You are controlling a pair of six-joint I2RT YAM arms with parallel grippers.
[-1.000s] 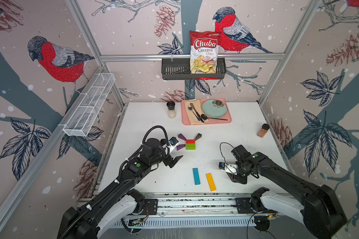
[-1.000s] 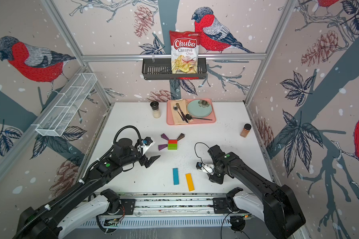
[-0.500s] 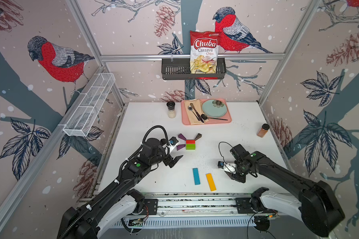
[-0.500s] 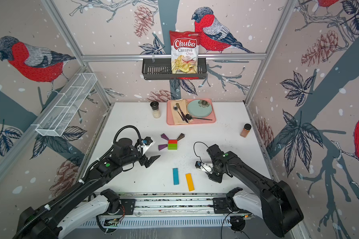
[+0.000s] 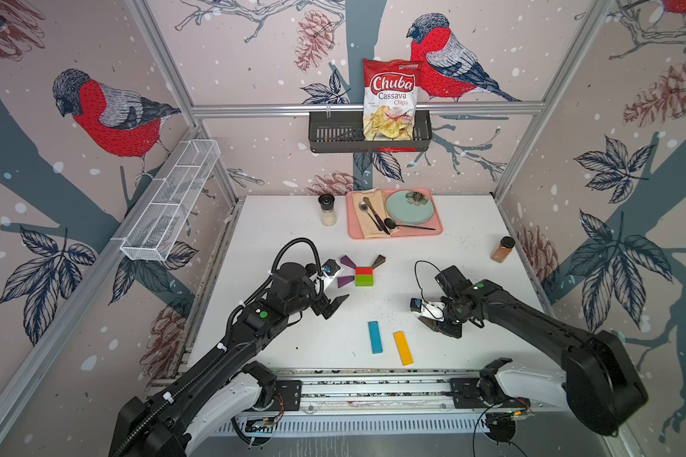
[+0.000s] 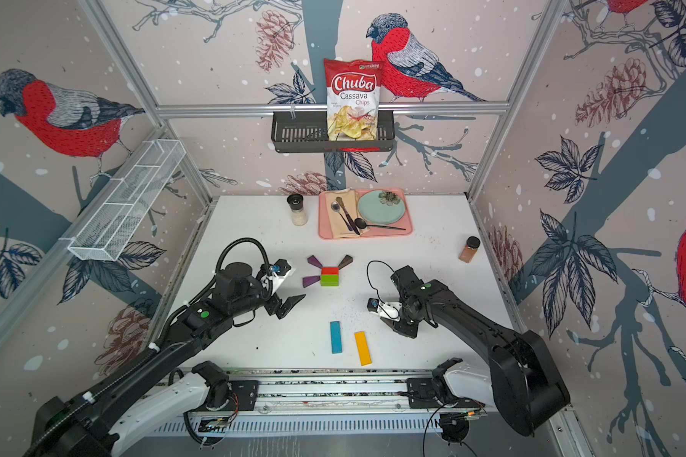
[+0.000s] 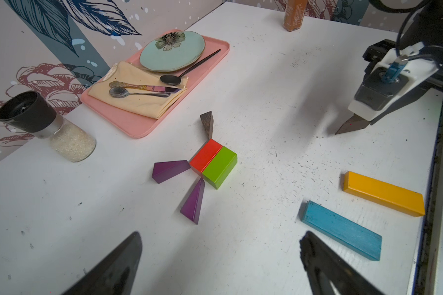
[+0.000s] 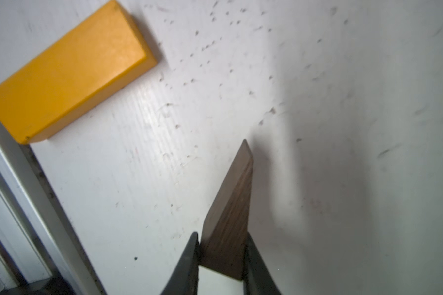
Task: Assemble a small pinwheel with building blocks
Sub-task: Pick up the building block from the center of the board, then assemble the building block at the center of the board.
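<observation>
In both top views the partly built pinwheel lies mid-table: a red brick (image 5: 364, 271) against a green brick (image 5: 364, 280), two purple wedges (image 5: 347, 261) (image 6: 311, 281) on their left, and a brown wedge (image 5: 378, 261) at the far right corner. A blue bar (image 5: 375, 336) and a yellow bar (image 5: 402, 347) lie loose near the front edge. My right gripper (image 8: 221, 237) is shut on a second brown wedge (image 8: 228, 204), held low over the table right of the bars. My left gripper (image 7: 219, 237) is open and empty, left of the blocks.
A pink tray (image 5: 432, 231) with a plate, cloth and spoons sits at the back. A grinder (image 5: 327, 209) stands beside it and a spice jar (image 5: 503, 249) near the right wall. A metal rail (image 5: 373, 385) runs along the front edge.
My right gripper's jaws have closed on the brown wedge. The left arm and the other blocks have not moved.
</observation>
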